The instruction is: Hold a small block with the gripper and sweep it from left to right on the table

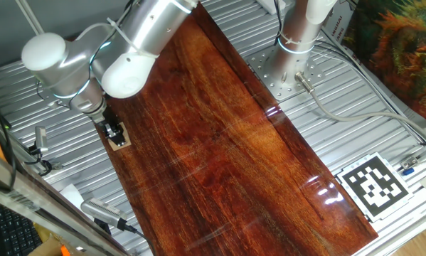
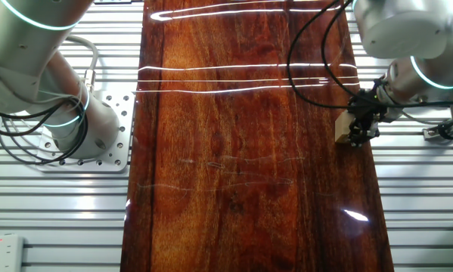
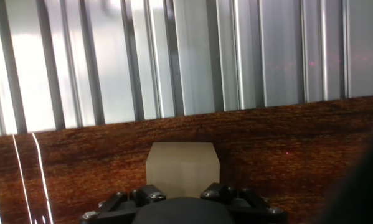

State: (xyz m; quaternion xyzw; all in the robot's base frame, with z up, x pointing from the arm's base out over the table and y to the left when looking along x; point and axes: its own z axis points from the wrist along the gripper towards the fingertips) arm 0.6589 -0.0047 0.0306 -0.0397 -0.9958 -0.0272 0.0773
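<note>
in one fixed view the gripper (image 1: 115,132) stands at the near-left edge of the table (image 1: 227,156), its black tip down on the small block (image 1: 119,141), which sits right at the board's rim beside the ribbed metal surface (image 1: 28,107). in the other fixed view the block (image 2: 342,127) shows as a plain tan cube at the right edge of the board, the gripper (image 2: 359,128) pressed against its side; whether the fingers pinch it i cannot tell here. in the hand view the block (image 3: 182,168) sits between the two finger bases, seemingly clamped on opposite flat faces. it looks light, stiff and unbreakable, but smooth wood on glossy varnish probably slides easily, so a firm, low, centred hold on parallel faces seems wise.
</note>
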